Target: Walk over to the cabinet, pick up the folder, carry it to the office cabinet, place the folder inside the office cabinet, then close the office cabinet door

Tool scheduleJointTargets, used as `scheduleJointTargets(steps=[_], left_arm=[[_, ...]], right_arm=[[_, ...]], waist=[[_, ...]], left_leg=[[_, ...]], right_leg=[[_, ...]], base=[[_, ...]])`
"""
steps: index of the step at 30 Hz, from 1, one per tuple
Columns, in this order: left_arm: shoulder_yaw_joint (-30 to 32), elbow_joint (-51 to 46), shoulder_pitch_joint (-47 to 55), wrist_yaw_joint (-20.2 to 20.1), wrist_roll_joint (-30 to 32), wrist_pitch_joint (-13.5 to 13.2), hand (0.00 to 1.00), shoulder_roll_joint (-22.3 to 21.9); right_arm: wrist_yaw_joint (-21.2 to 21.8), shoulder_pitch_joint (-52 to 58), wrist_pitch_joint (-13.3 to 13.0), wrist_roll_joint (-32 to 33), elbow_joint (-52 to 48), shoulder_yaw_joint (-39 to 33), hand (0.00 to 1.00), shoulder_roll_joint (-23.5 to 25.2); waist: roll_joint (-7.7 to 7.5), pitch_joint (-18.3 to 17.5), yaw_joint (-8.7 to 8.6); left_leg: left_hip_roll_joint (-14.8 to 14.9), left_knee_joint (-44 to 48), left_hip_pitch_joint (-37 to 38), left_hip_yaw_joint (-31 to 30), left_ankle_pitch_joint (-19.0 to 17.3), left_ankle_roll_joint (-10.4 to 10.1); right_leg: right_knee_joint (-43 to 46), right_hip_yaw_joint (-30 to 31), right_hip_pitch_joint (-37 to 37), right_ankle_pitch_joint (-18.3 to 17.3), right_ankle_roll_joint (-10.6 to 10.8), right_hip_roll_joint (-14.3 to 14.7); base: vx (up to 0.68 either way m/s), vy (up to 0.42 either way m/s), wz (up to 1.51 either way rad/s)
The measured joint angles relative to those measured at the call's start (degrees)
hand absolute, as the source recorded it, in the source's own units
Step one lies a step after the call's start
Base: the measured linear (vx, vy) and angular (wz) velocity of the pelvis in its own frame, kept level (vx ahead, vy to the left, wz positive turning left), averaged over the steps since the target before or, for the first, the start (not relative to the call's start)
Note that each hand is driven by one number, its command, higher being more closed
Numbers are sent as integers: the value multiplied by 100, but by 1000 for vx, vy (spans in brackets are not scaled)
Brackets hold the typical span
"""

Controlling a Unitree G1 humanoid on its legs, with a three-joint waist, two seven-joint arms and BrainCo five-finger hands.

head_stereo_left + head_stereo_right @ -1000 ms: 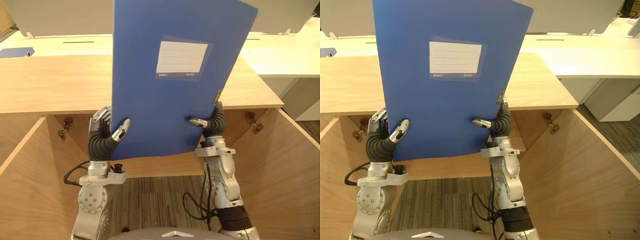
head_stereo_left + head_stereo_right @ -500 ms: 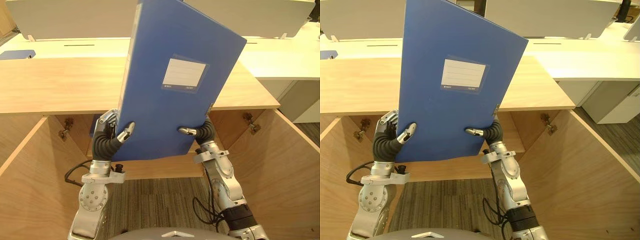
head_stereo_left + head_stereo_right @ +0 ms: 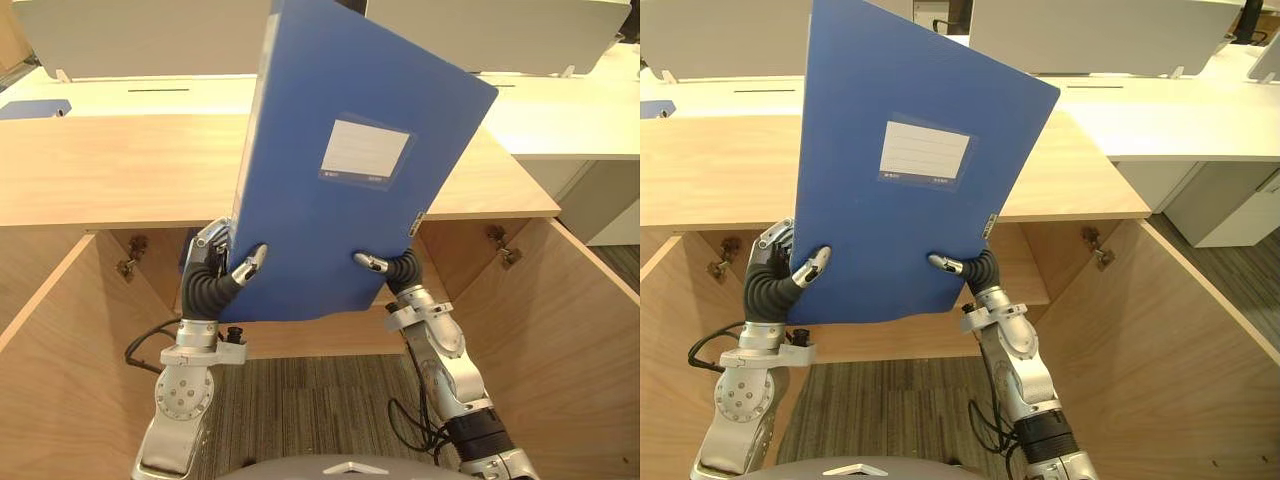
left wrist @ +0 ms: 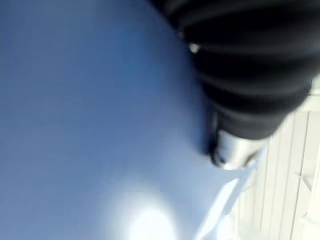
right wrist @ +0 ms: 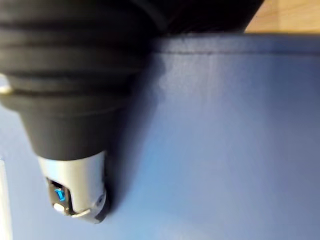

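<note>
Nearest is the carpet (image 3: 300,400), between the two open doors (image 3: 50,350) of the cabinet (image 3: 100,170). Above it the left hand (image 3: 215,270) and right hand (image 3: 395,268) each pinch a lower corner of the folder (image 3: 340,200). The thumbs lie on its front face and the fingers are curled behind it. Both wrist views show a thumb pressed flat on the blue cover.

The folder is held upright in the air in front of the cabinet opening and has not yet gone in. A second ago it faced the camera almost squarely. It has since been turned, so its spine edge shows on the robot's left and the label (image 3: 364,153) sits askew. The hands have also come down a little. In the last half second the change is slight.

My judgement is that the folder is being angled to slide in under the cabinet top. It still stands well above that top, so it probably has to come lower to clear the edge.

Beyond the cabinet is a white desk (image 3: 560,110), with a spare folder (image 3: 35,107) lying at its far left.
</note>
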Motion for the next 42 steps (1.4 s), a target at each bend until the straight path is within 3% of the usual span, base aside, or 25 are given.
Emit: scheduleJointTargets(steps=[5, 11, 16, 23, 31, 42], left_arm=[[143, 0, 5, 108, -2, 1, 0, -127], [738, -2, 18, 381, -56, -8, 0, -616], [1281, 117, 173, 609, -67, -12, 0, -734], [1799, 1039, 244, 608, -128, 62, 0, -971], [2050, 2611, 490, 453, -421, 479, 0, -1116], [2208, 4644, 493, 173, -144, 899, 0, -1059]], right_arm=[[-85, 32, -6, -215, -87, -156, 100, 231], [-541, 205, -12, -407, -362, -667, 100, 764], [-770, 426, -231, -425, -936, -1042, 100, 957], [-985, 650, -328, -866, -1125, -1353, 100, 1185], [-1205, 1172, -297, -1602, -1127, -1428, 100, 1322], [-1287, 1573, -193, -2010, -1037, -1401, 100, 1353]], waist=[[0, 0, 1], [1, 2, 29], [0, 5, 22], [-20, 17, 3], [-85, 60, -12], [-125, 137, -10]], left_leg=[[0, 10, 16, -8, 3, -2], [0, 9, 60, -19, 5, -2], [-1, -23, 64, -28, 5, -2], [-1, -23, 58, -73, 17, -7], [0, -22, 20, -150, 18, -10], [1, 9, 22, -143, 15, -12]], right_leg=[[-2, -8, 7, 0, 0, 0], [6, -16, 31, -1, 0, -2], [6, -28, 44, -7, 2, -7], [4, -67, 46, -14, 9, -9], [-1, -150, 50, -48, 11, -11], [-1, -147, 47, -57, 5, -13]], base=[[0, 0, 0], [0, 0, 0], [0, 0, 0], [0, 0, 2], [-2, -3, 4], [-6, -1, 0]])
